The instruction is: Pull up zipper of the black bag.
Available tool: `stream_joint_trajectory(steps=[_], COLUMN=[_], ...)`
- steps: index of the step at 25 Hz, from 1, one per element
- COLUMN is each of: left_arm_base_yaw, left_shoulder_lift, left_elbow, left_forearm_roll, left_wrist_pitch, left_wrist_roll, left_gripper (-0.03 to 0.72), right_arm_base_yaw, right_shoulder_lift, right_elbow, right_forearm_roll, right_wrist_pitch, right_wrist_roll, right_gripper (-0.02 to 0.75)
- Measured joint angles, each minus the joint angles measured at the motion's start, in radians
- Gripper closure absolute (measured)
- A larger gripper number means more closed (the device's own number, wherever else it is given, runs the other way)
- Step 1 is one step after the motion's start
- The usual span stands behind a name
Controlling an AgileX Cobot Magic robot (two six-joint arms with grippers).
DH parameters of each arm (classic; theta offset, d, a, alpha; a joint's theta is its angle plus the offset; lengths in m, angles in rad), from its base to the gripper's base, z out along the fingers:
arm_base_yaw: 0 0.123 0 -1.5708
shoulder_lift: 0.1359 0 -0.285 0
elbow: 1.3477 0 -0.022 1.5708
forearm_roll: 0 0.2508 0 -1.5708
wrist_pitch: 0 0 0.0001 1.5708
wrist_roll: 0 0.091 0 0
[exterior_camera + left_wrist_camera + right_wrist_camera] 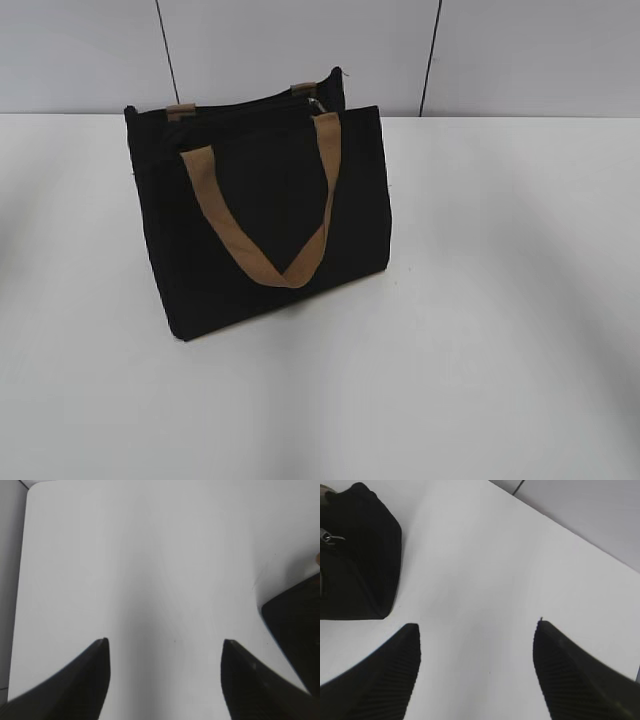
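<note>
The black bag (265,215) stands upright on the white table (500,350), left of centre. A tan strap handle (265,265) hangs down its front. The zipper (250,110) runs along the top edge, with its silver pull tab (318,104) near the right end. The tab also shows in the right wrist view (330,538) on the bag's end (365,565). My right gripper (477,627) is open and empty over bare table right of the bag. My left gripper (165,641) is open and empty, with the bag's corner (295,630) at its right. Neither gripper shows in the exterior view.
A grey panelled wall (300,50) rises behind the table's back edge. The table's left edge (22,580) shows in the left wrist view, and its far edge (570,530) in the right wrist view.
</note>
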Motion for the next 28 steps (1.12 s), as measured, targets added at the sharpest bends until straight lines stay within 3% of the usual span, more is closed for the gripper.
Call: stream_joint_trajectory(steps=[4,8,13,19,28], left_arm_base_yaw=[0.000,0.000,0.000,0.000,0.000], left_shoulder_lift=[-0.077,-0.217,-0.430,-0.728,-0.981], left_elbow=[0.014,0.132,0.319,0.545,0.761], left_forearm_roll=[0.003,0.002,-0.013,-0.093,-0.131], left_wrist_pitch=[0.008,-0.007,-0.014,-0.007,0.040], left_wrist_roll=[-0.010,-0.010,-0.010,-0.010,-0.010], left_gripper=[0.176,0.177,0.177,0.177,0.177], right_arm_base_yaw=[-0.057,-0.109,-0.178,-0.183,-0.183], right_shoulder_lift=[-0.094,-0.218,-0.469,-0.765,-1.052], right_elbow=[0.000,0.070,0.403,0.794,1.133], right_forearm_roll=[0.031,0.052,0.116,0.154,0.156], right_wrist_pitch=[0.029,0.015,-0.083,-0.184,-0.182], right_wrist_roll=[0.000,-0.015,-0.052,-0.046,-0.015], right_gripper=[0.204,0.204,0.204,0.204,0.204])
